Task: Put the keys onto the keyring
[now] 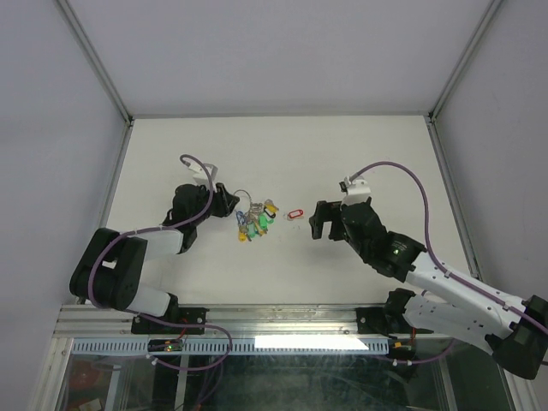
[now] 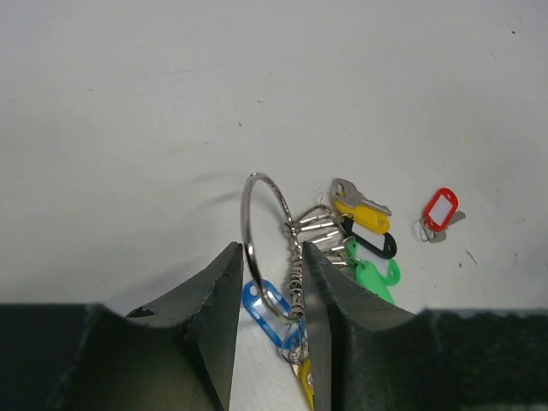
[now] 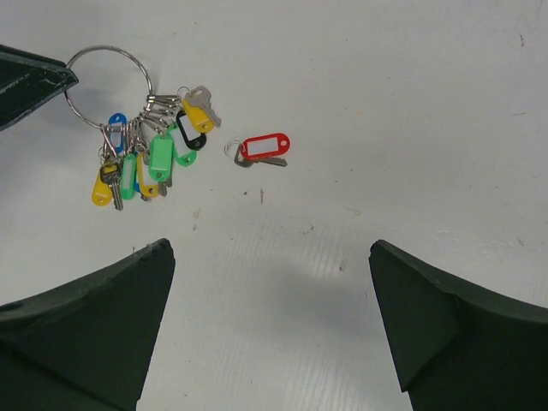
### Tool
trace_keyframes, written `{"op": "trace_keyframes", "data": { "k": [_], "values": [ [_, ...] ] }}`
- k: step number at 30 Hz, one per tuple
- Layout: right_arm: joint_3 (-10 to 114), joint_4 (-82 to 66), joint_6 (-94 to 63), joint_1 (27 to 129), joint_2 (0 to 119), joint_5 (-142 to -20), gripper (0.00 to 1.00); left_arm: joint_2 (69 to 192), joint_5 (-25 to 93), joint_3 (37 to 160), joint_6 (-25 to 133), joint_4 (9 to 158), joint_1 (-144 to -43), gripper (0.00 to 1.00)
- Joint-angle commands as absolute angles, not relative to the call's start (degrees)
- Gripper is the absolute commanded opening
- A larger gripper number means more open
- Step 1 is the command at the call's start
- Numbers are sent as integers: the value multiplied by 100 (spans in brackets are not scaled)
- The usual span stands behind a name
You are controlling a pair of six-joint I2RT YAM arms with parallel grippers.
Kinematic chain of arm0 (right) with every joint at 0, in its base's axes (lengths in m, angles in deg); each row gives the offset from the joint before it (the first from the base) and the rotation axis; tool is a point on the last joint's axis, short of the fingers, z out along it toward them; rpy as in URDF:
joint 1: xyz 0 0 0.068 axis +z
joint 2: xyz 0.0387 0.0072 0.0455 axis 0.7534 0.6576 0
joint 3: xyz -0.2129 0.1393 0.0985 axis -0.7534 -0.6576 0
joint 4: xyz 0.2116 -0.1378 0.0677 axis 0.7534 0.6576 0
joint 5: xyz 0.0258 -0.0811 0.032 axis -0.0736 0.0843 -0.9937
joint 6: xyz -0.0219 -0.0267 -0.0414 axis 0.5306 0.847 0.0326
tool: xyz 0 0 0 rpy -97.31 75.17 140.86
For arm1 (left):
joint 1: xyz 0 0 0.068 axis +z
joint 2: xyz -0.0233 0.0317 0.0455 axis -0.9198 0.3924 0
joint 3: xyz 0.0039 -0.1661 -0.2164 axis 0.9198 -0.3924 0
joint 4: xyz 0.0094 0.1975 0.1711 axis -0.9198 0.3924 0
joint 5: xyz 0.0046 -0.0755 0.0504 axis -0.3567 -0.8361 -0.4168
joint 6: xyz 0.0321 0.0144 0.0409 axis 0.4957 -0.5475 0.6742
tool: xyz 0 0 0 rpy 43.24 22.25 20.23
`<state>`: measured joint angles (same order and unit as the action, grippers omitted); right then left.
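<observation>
A thin silver keyring (image 3: 109,47) carries a bunch of colour-tagged keys (image 3: 150,154); one red-tagged key (image 3: 263,147) lies loose nearby.

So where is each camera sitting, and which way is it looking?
Top external: high behind the robot, looking down at the table; the left arm and right arm show, with the left end effector and right end effector.
Left wrist: on the left arm, looking along its fingers at the keyring between them.
Right wrist: on the right arm, looking down past its wide-apart fingers at the table.
Shared: all three see the keys and the loose red-tagged key.
</observation>
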<state>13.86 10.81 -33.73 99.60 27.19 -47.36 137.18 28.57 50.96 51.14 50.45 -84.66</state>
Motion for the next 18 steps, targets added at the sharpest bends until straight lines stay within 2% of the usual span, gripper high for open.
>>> {"op": "trace_keyframes", "data": {
  "k": [1,8,10,13,14,18],
  "values": [
    [1725,1159,-3230,9951,2698,-4922,99,13709,2905,5436,4878,4617,-8251,35],
    [2213,1818,-3127,9947,2396,-4793,99,12163,3510,5896,5453,6417,-8083,58],
    [2331,1878,-3038,9951,2181,-4805,99,11654,3626,6049,5632,7073,-8086,69],
    [2521,1970,-2827,9951,1843,-4681,99,10735,3671,6108,5846,7746,-8086,93],
    [2582,2011,-2752,9951,1730,-4623,99,10422,3721,6101,5899,7945,-8080,97],
    [2785,2153,-2418,9951,1251,-4297,99,9235,4068,6107,6027,8770,-8080,99]
  ]
}}
